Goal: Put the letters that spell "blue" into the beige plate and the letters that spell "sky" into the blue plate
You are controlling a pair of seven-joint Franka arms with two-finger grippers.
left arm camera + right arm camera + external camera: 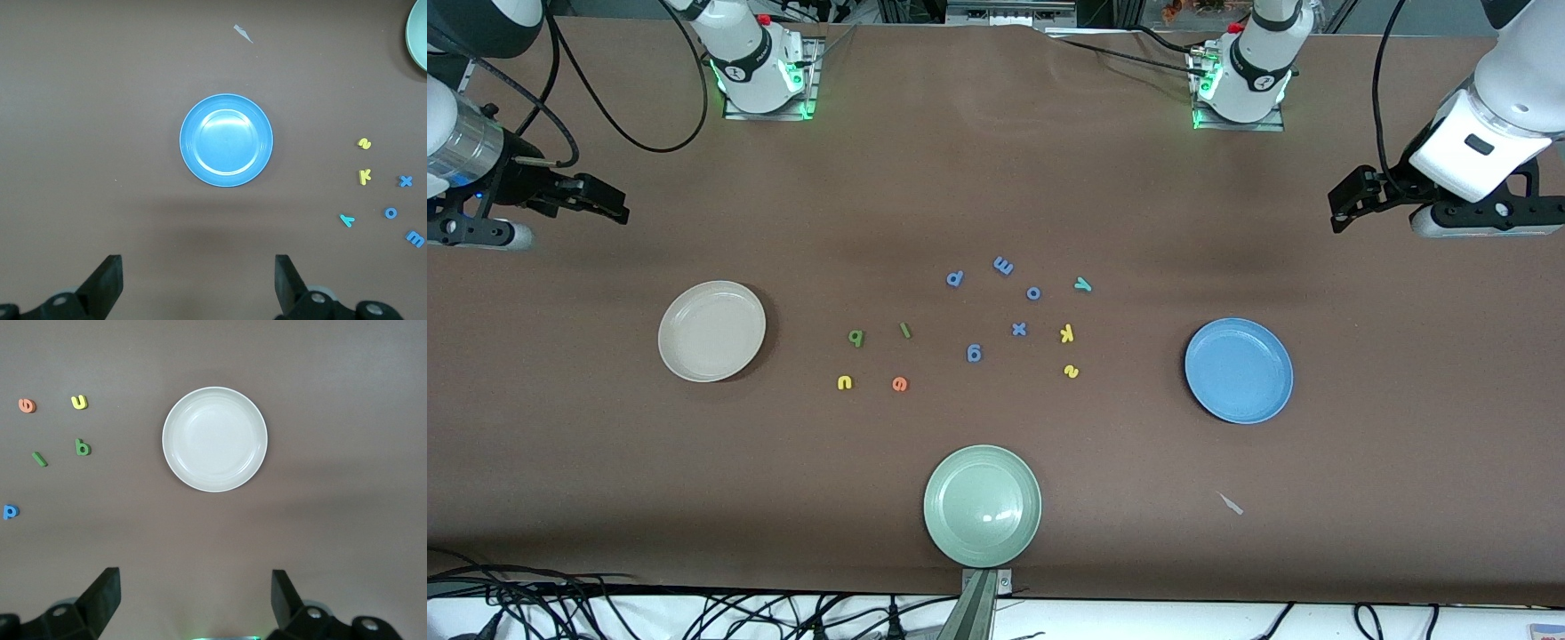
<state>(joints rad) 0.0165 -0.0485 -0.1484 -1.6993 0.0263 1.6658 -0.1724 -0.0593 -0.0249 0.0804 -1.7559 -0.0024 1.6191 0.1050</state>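
The beige plate (711,331) lies toward the right arm's end and holds nothing. Beside it on the brown cloth lie the olive b (856,337), dark green l (904,331), yellow u (844,382) and orange e (899,383). The blue plate (1239,370) lies bare toward the left arm's end. Near it are the yellow s (1072,372), yellow k (1066,333) and teal y (1082,284). My left gripper (199,280) hangs open over bare cloth short of the blue plate (226,140). My right gripper (195,597) hangs open over bare cloth short of the beige plate (215,439). Neither holds anything.
A pale green plate (983,505) sits near the table's front edge. Several periwinkle-blue letters (1003,265) lie scattered between the two letter groups. A small white scrap (1232,504) lies nearer the camera than the blue plate. The arm bases (765,62) stand along the back.
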